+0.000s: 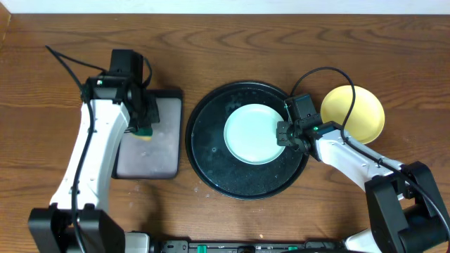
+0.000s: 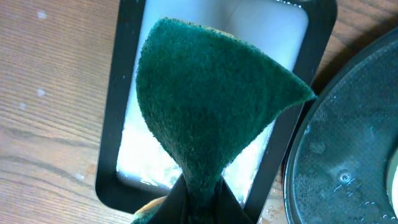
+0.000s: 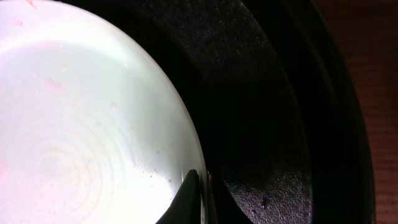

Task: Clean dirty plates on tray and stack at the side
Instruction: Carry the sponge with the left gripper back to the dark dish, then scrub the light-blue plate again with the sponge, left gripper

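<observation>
From above, the mint plate lies on the tray, slightly right of centre, and the yellow plate sits on the table just right of the tray. The right gripper is at the mint plate's right edge, and the left gripper is over the small tray. The left wrist view shows its jaws pinched on a folded green sponge. The right wrist view shows the right gripper's jaws nearly closed, nipping the mint plate's rim. Faint pink marks show on that plate.

Green sponge, rectangular black-rimmed tray, wooden table
</observation>
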